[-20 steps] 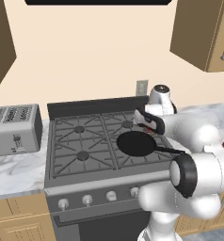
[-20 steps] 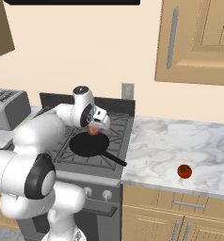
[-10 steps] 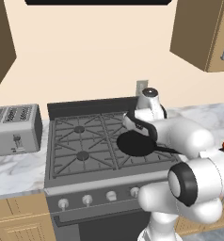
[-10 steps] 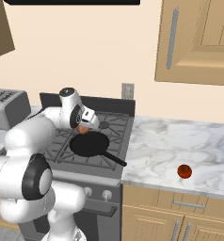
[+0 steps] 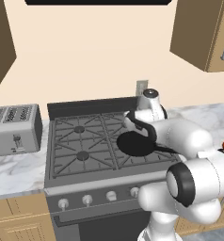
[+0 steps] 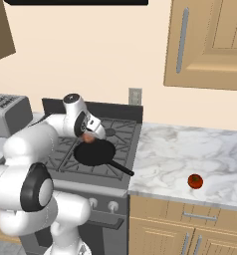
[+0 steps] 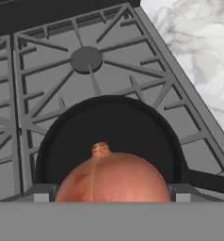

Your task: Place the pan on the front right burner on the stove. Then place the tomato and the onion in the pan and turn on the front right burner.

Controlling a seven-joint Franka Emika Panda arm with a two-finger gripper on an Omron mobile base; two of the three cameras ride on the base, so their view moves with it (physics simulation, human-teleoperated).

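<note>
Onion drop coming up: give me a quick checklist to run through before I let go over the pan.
1. pan sits on the front right burner of the stove: ok.
2. onion between the fingers of the claw: ok, it reads as held.
3. Onion over the pan's bowl, not its rim: ok in the hand view.
4. Pan bowl free of other things: ok.
5. tomato ready on the counter: ok, not yet in the pan.
6. Height of the onion above the pan: cannot tell.
</note>
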